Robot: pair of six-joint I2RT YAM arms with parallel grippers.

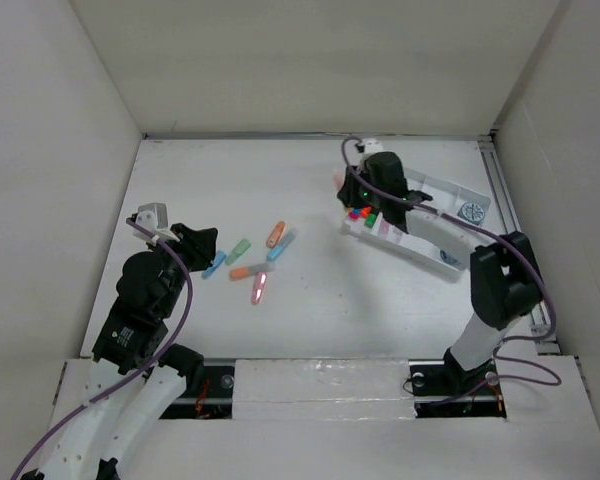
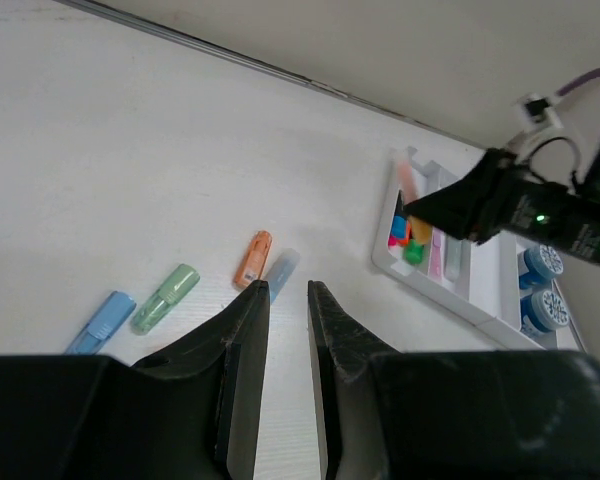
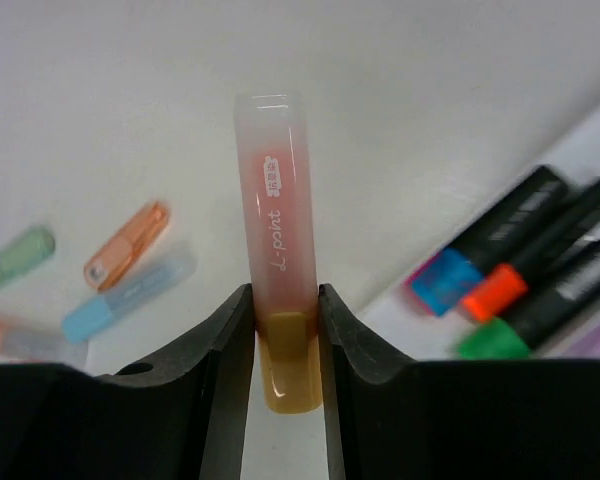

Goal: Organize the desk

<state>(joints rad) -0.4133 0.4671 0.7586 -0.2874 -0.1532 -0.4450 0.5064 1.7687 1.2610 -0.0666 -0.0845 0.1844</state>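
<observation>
On the white desk (image 1: 310, 180) several pastel highlighters lie loose: blue (image 1: 214, 265), green (image 1: 239, 248), orange (image 1: 275, 233), pale blue (image 1: 282, 246) and pink (image 1: 260, 288). My right gripper (image 3: 285, 300) is shut on a pink highlighter (image 3: 277, 230) with a mustard-coloured end, held above the desk at the left end of the white tray (image 1: 442, 262). The left wrist view shows that highlighter (image 2: 408, 180) sticking up from the gripper. My left gripper (image 2: 288, 290) hovers near the loose highlighters, its jaws a narrow gap apart with nothing between them.
The tray (image 2: 458, 300) holds black markers with blue (image 3: 442, 282), orange (image 3: 492, 290) and green (image 3: 490, 340) caps, and blue-topped round items (image 2: 542, 262) at its far end. White walls enclose the desk, and a metal rail (image 1: 500, 190) runs along its right edge.
</observation>
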